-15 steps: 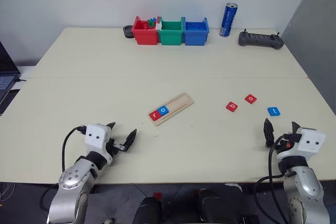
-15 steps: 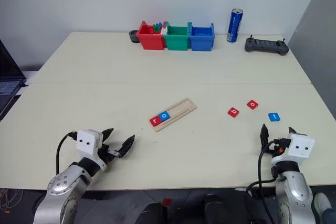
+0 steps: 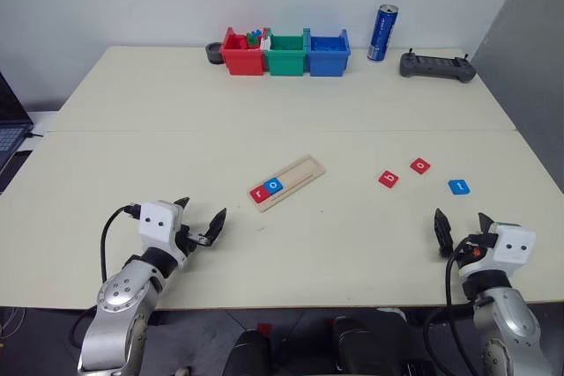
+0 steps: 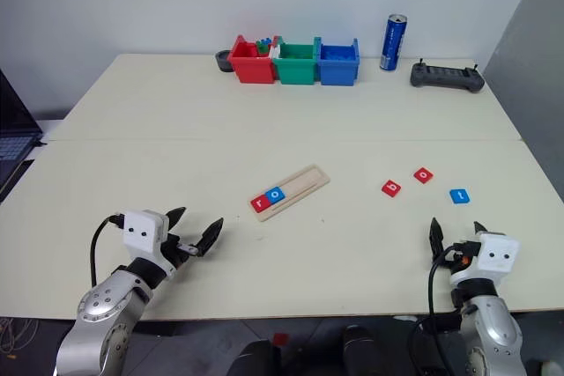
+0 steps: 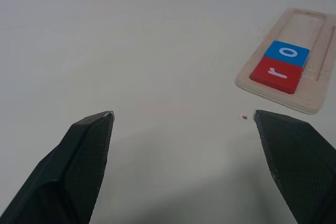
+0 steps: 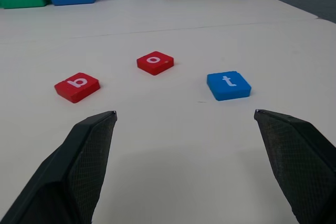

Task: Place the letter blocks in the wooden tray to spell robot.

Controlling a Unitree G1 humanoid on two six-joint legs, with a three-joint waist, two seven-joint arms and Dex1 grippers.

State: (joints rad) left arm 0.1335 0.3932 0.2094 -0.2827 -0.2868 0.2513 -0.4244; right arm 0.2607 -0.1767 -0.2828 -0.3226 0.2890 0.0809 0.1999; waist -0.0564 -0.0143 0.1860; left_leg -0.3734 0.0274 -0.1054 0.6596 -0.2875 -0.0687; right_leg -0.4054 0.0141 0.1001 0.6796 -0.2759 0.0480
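Observation:
The wooden tray [image 3: 298, 175] lies slanted at mid-table. A red "r" block [image 3: 260, 192] and a blue "o" block [image 3: 274, 185] sit side by side at its near-left end. To its right, three letter blocks lie loose on the table: a red "b" [image 6: 77, 85], a red "o" [image 6: 155, 62] and a blue "t" [image 6: 228, 84]. My left gripper [image 3: 203, 211] hovers open and empty near the front edge, left of the tray. Short of the loose blocks, my right gripper [image 3: 460, 220] is open and empty at the front right.
Red [image 3: 241, 55], green [image 3: 285, 53] and blue [image 3: 327, 53] bins stand in a row at the back. A blue can [image 3: 382, 33] and a dark controller [image 3: 437, 66] are to their right. A laptop corner [image 3: 9, 134] shows at the left edge.
My right gripper has drawn back a little toward the table's front edge. The left gripper has shifted only slightly. Both remain open, and the blocks and tray have not moved.

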